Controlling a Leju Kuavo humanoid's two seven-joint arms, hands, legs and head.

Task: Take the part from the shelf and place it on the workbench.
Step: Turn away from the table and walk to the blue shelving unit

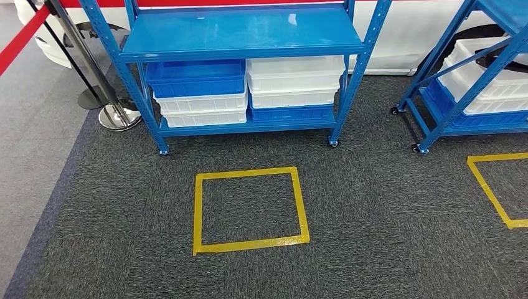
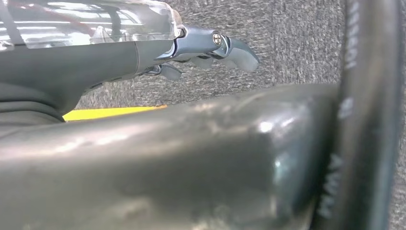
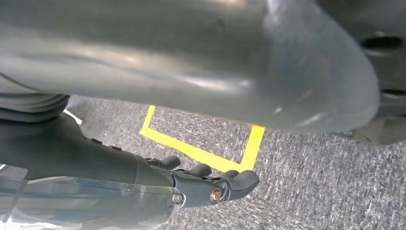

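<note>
Grey fingers [image 2: 230, 50] of the L hand [image 2: 201, 48] hang over carpet [image 2: 287, 43], loosely curled but apart, holding nothing, touching nothing; a strip of yellow tape [image 2: 110, 113] shows just behind. R hand [image 3: 210, 184] same story: fingers [image 3: 239, 179] slightly bent, spread a bit, nothing between them, hovering above carpet near a corner of the tape square [image 3: 201, 155]. Both arms look to be hanging at the sides, so no reach has begun, judging by the wrist views. Outward from there: head view has the tape square [image 1: 249, 208] on dark carpet [image 1: 373, 237] right ahead, and beyond it the blue shelf [image 1: 243, 34] on castors. Its upper level looks bare; lower level carries stacked bins, blue bin [image 1: 196, 78] over white ones [image 1: 202, 107] on the left, white bins [image 1: 296, 81] over a blue one [image 1: 289, 114] on the right. Part itself can't be made out: prob inside one of the bins, can't tell which. A 2nd shelf [image 1: 473, 81] w/ more bins stands off to the right by another tape mark [image 1: 495, 190]; stanchion bases [image 1: 118, 115] and a red belt [image 1: 22, 37] to the left. No bench visible. Progress: approx nil. Left to do: get close to the shelf, find and grip the part, carry it to the bench, set it down.
</note>
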